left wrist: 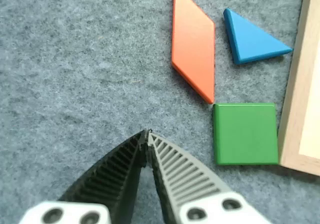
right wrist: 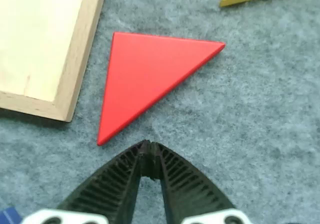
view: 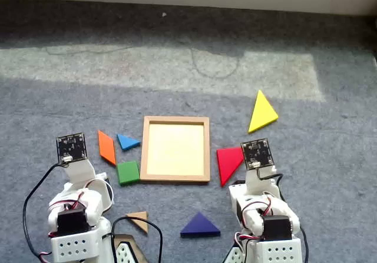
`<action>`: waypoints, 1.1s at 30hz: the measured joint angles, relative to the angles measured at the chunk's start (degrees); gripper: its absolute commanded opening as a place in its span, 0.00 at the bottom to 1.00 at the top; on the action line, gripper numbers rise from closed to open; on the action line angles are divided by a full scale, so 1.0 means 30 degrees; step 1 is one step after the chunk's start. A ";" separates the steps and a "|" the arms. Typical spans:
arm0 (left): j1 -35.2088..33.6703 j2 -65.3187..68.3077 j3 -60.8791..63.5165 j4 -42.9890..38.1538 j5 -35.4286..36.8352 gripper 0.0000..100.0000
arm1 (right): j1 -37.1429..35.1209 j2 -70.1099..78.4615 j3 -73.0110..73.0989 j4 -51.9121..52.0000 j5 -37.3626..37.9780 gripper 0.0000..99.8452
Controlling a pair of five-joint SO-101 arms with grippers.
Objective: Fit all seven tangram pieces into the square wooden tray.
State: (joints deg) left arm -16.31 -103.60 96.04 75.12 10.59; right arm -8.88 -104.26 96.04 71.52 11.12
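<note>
The square wooden tray (view: 175, 121) lies on the grey carpet with nothing inside it. To its left are an orange parallelogram (view: 106, 147), a small blue triangle (view: 127, 141) and a green square (view: 128, 172). A red triangle (view: 230, 162) sits at its right, a yellow triangle (view: 261, 112) farther back right. A tan triangle (view: 139, 220) and a dark blue triangle (view: 200, 226) lie in front. My left gripper (left wrist: 147, 135) is shut and holds nothing, close to the green square (left wrist: 245, 133) and orange parallelogram (left wrist: 194, 41). My right gripper (right wrist: 149, 146) is shut just short of the red triangle (right wrist: 147, 75).
Both arm bases stand at the near edge, left (view: 73, 222) and right (view: 266, 227), with black cables trailing on the carpet between them. A sunlit band crosses the carpet behind the tray. A pale wall edge runs along the far side.
</note>
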 measured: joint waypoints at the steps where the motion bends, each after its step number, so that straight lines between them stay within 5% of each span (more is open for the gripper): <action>1: 0.0000 0.0000 0.0000 0.0000 0.0000 0.01 | 0.0000 0.0000 0.0000 0.0000 0.0000 0.01; 17: 0.0000 0.0000 0.0000 0.0000 0.0000 0.01 | 0.0000 0.0000 0.0000 0.0000 0.0000 0.01; 33: 0.2462 0.0000 0.0000 0.0000 0.0000 0.01 | 0.0000 0.0000 0.0000 0.0000 0.0000 0.01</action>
State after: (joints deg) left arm -8.92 -103.60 96.04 75.12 10.59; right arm -8.88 -104.26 96.04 71.52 11.12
